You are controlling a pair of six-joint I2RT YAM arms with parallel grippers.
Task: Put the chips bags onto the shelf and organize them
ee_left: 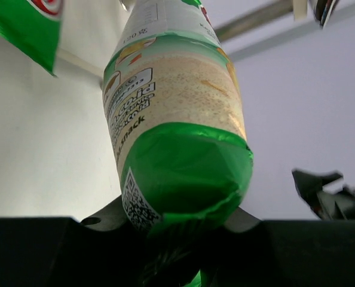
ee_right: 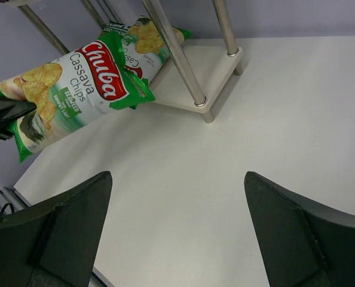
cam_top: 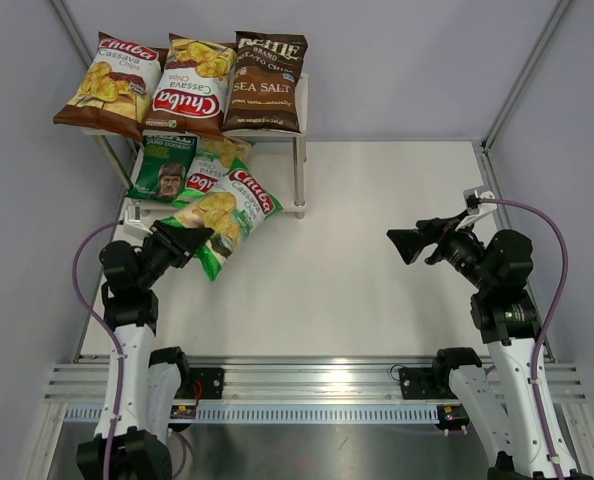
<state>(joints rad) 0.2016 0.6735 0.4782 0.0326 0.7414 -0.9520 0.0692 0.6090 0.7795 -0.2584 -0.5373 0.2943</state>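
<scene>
The shelf (cam_top: 300,170) stands at the far left. Its top board carries two brown Chuba bags (cam_top: 112,85) (cam_top: 192,85) and the dark Kettle Sea Salt bag (cam_top: 267,82). The lower board carries the dark green face bag (cam_top: 164,168) and a green Chuba bag (cam_top: 217,160), partly hidden. My left gripper (cam_top: 192,240) is shut on the bottom edge of the second green Chuba bag (cam_top: 232,208). This bag is tilted, its top at the lower board's front edge; it fills the left wrist view (ee_left: 177,119) and shows in the right wrist view (ee_right: 82,89). My right gripper (cam_top: 409,243) is open and empty above the table, right of centre.
The shelf's metal legs (ee_right: 177,54) and the lower board's bare right end (ee_right: 210,66) show in the right wrist view. Grey walls with frame posts close the table on three sides. A metal rail (cam_top: 317,380) runs along the near edge.
</scene>
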